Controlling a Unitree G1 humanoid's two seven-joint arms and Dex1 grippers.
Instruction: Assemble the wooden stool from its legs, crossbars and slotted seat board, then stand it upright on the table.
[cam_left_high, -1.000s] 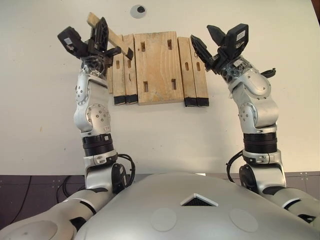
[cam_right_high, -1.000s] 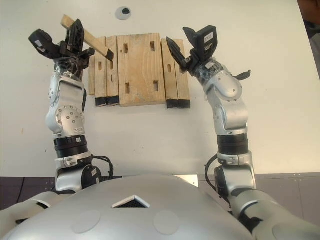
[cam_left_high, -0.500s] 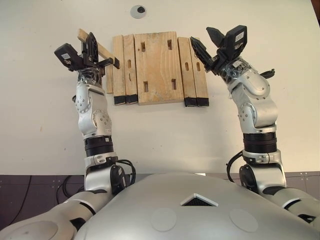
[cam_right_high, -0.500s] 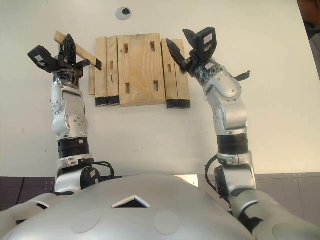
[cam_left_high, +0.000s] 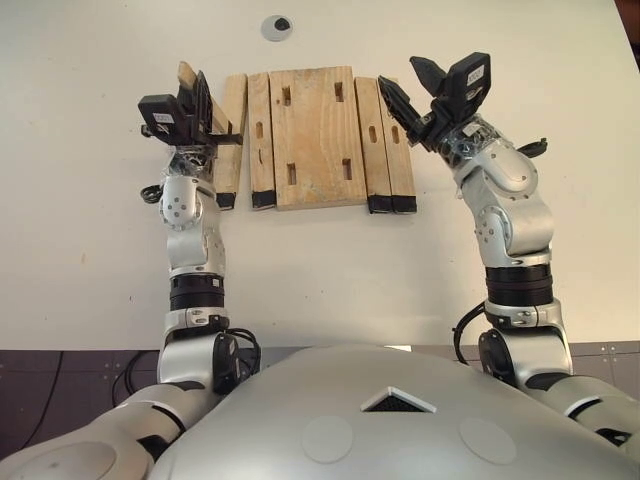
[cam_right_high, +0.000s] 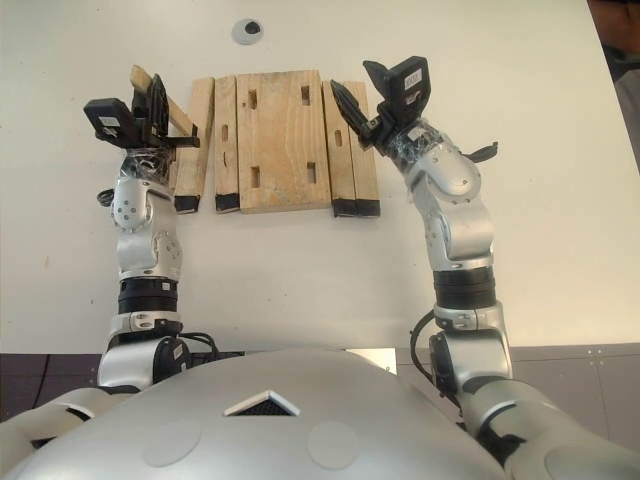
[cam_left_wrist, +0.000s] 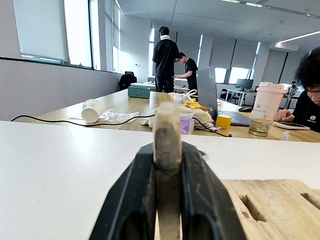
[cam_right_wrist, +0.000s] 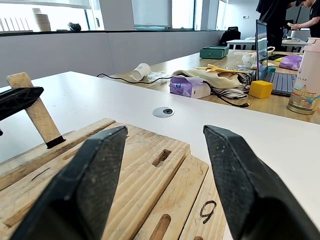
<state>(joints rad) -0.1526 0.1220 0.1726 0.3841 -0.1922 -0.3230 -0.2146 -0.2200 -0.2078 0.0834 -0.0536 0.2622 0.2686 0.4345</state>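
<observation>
My left gripper (cam_left_high: 199, 107) is shut on a thin wooden crossbar (cam_left_high: 187, 77), which it holds above the table's left part; the crossbar (cam_left_wrist: 166, 131) is clamped between both black fingers. The slotted seat board (cam_left_high: 315, 135) lies flat in the middle. Left of it lie two legs with black ends: the outer leg (cam_left_high: 231, 135) is skewed, the inner leg (cam_left_high: 261, 140) straight. Two more legs (cam_left_high: 385, 145) lie along the board's right edge. My right gripper (cam_left_high: 412, 88) hovers open over those right legs, nothing between its fingers (cam_right_wrist: 95, 180).
A round grey grommet (cam_left_high: 277, 27) sits in the white table (cam_left_high: 90, 230) beyond the board. The table runs bare left, right and in front of the parts. Beyond its far edge stand desks with cups and a laptop (cam_left_wrist: 210, 92).
My left gripper came down a little with the crossbar, turning it steeper. The outer left leg's black end has slid left, away from the inner leg. The right arm barely moved.
</observation>
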